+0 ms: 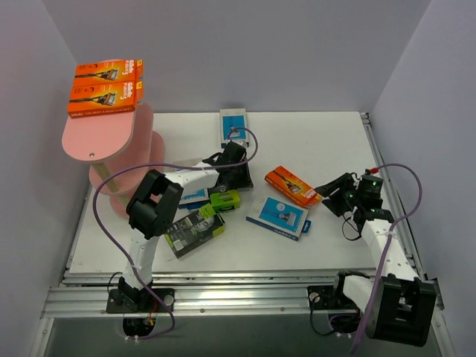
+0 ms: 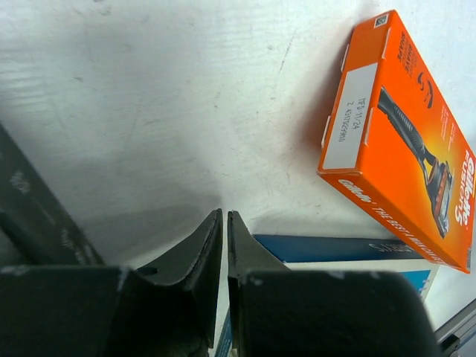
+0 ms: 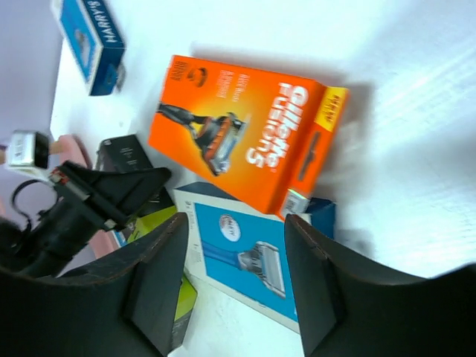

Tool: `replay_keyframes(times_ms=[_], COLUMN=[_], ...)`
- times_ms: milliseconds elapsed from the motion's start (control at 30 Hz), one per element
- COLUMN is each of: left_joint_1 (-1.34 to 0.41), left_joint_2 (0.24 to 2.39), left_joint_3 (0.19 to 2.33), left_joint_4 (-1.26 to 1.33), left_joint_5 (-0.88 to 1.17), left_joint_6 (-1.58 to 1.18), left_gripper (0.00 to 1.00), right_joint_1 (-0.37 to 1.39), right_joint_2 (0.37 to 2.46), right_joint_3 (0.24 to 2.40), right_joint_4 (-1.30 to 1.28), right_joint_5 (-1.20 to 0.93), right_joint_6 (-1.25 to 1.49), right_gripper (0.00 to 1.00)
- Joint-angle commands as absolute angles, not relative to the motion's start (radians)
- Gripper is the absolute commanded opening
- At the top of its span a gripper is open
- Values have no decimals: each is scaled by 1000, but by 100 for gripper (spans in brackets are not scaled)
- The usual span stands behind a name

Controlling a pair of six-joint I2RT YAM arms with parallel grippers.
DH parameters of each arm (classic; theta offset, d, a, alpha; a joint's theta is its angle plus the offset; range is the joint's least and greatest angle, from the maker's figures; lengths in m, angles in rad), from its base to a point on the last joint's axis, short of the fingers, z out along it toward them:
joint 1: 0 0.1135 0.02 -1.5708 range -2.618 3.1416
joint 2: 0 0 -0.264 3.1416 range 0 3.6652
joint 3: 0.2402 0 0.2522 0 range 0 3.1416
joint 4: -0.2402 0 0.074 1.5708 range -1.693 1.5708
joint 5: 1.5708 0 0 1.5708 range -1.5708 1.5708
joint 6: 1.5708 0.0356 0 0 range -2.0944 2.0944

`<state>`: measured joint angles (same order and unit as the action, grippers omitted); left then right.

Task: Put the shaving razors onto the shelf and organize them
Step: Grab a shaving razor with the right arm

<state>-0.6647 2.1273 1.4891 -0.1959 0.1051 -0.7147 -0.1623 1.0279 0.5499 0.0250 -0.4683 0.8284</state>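
Observation:
The pink shelf (image 1: 111, 137) stands at the far left, and two orange razor packs (image 1: 104, 71) (image 1: 104, 97) lie on its top board. A third orange pack (image 1: 292, 186) (image 2: 398, 141) (image 3: 245, 141) lies mid-table, overlapping a blue pack (image 1: 277, 218) (image 3: 245, 253). My left gripper (image 1: 248, 180) (image 2: 224, 216) is shut on nothing, low over the table just left of the orange pack. My right gripper (image 1: 327, 197) (image 3: 236, 223) hangs open and empty to the right of these two packs, its jaws framing the blue pack's near end.
Another blue pack (image 1: 234, 123) (image 3: 89, 41) lies at the far middle. A black-and-lime pack (image 1: 195, 229) and a lime-fronted one (image 1: 224, 199) lie near the left arm, with a blue pack (image 1: 195, 197) partly under it. Walls close in on three sides.

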Motion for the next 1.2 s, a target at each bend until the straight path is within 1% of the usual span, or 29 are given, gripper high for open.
replay_keyframes(times_ms=[0,167,267,500,867,1167], left_joint_1=[-652,-638,-632,-634,-634,-653], left_joint_2=[2068,2069,2080,2117,2206,2255], left_joint_3=[1525,1522,1532,1591,1716,1769], left_joint_4=[-225,-190,-172,-141,-166,-161], left_joint_5=[91,113,133,158,181,207], left_joint_6=[-669,-652,-649,-626,-601,-589], left_gripper=[16,16,16,16,16,16], right_joint_1=[-198,-239,-247,-249,-249,-224], right_joint_2=[1005,1028,1057,1135,1252,1350], right_joint_3=[500,442,410,377,374,393], right_joint_4=[-64,-9,58,173,294,387], right_joint_5=[-465,-509,-535,-543,-534,-525], right_joint_6=[792,807,819,845,870,890], right_gripper=[51,61,64,65,71,71])
